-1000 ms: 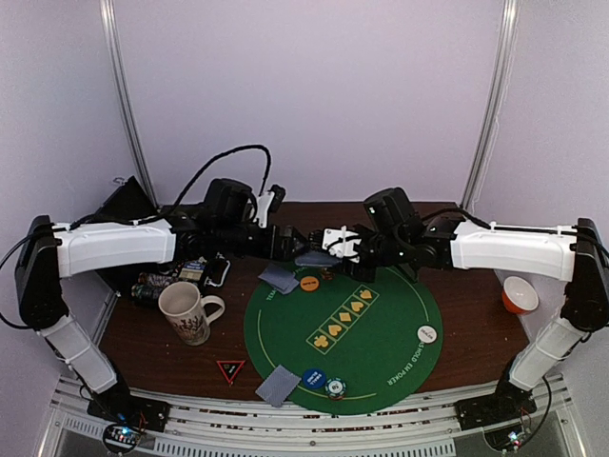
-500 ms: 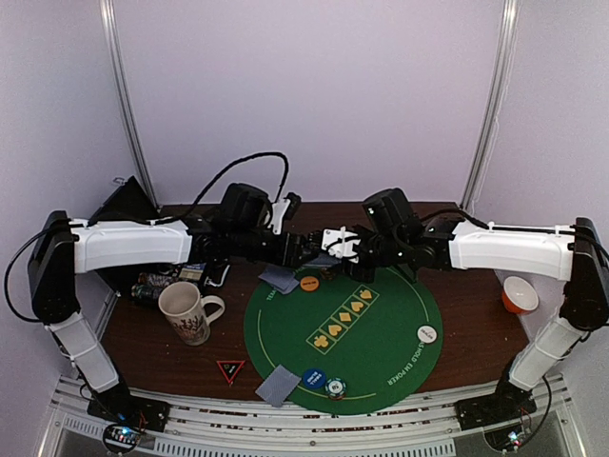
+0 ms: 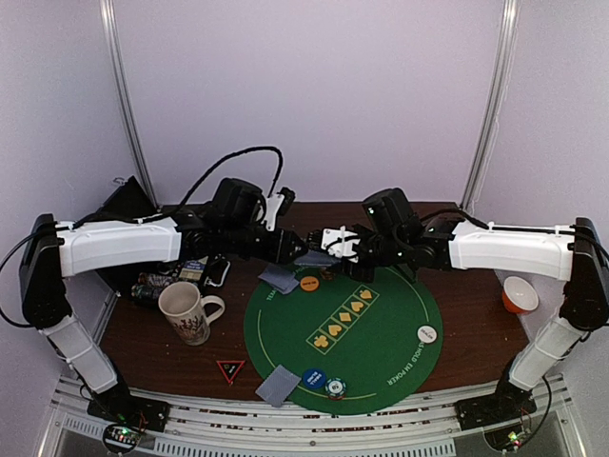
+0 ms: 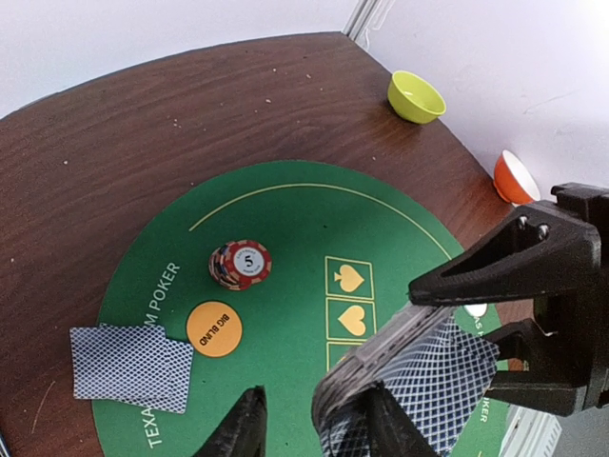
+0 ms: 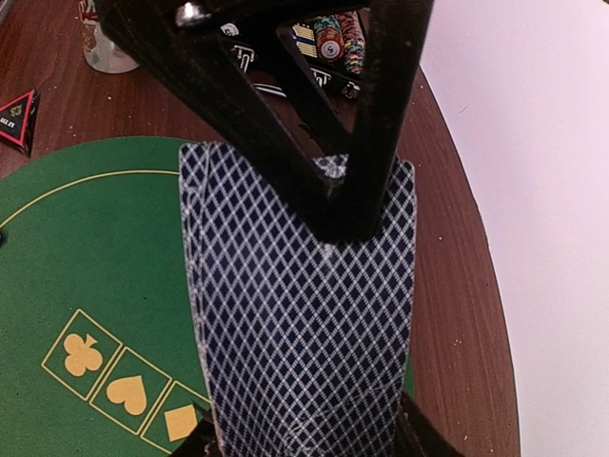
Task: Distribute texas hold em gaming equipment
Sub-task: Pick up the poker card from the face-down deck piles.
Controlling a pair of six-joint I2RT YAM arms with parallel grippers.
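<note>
My right gripper [image 3: 335, 249] is shut on a deck of cards [image 3: 319, 257] with blue diamond backs [image 5: 295, 324], held above the far edge of the green poker mat [image 3: 381, 352]. My left gripper [image 3: 303, 249] meets it from the left. In the left wrist view its jaws [image 4: 316, 405] stand around the deck's end [image 4: 419, 371]: one finger lies on the cards, the other is apart from them. On the mat lie dealt cards [image 4: 131, 367], an orange button [image 4: 213, 328] and a red chip stack [image 4: 240, 265].
More cards [image 3: 279, 386], a blue button [image 3: 313, 377] and a teal chip stack [image 3: 334, 387] lie at the mat's near edge, a white button [image 3: 426, 333] at its right. A mug [image 3: 186, 312] stands left, an orange bowl [image 3: 520, 294] right, a yellow bowl [image 4: 416, 96] far back.
My left gripper has moved right to the deck, then back a little to the left, and its fingers have drawn closer together around the deck's end. The right arm has held still with the deck.
</note>
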